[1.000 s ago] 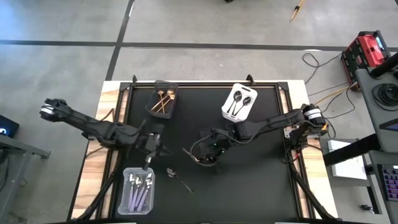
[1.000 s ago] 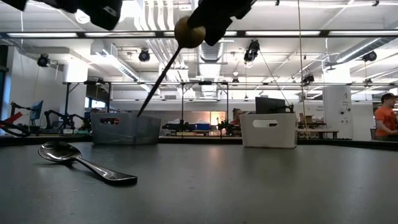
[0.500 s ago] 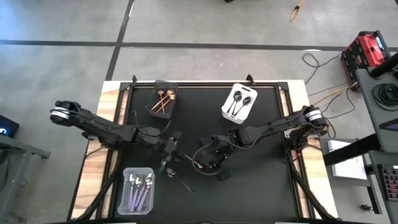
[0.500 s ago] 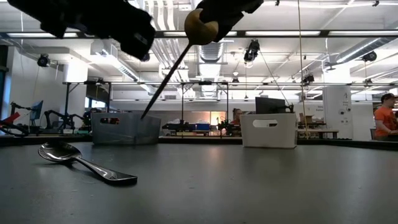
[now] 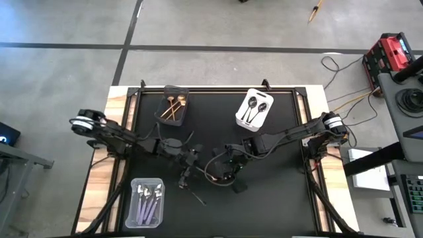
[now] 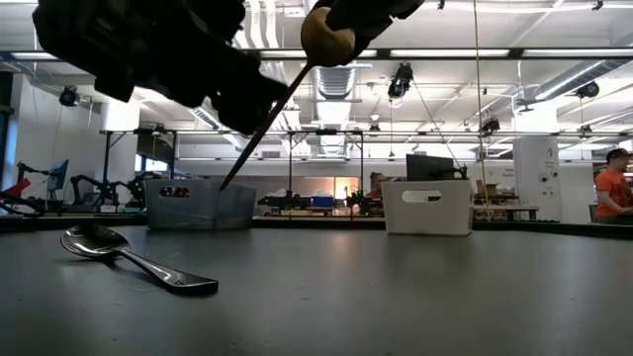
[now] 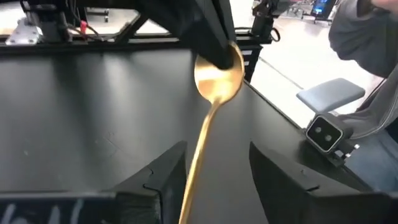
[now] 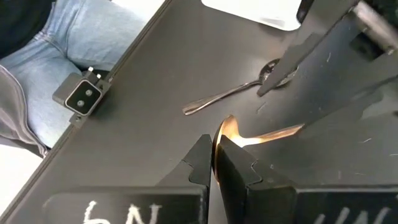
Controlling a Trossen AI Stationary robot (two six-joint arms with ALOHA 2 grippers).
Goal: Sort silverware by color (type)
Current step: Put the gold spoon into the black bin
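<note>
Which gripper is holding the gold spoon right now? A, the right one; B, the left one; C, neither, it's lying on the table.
A: the right gripper is shut on the bowl of the gold spoon, while the left gripper is open around its handle without clamping it.

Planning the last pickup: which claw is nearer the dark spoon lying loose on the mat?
Left. The left claw hovers just beside the dark spoon; the right claw, gripping a gold spoon, sits farther off.
</note>
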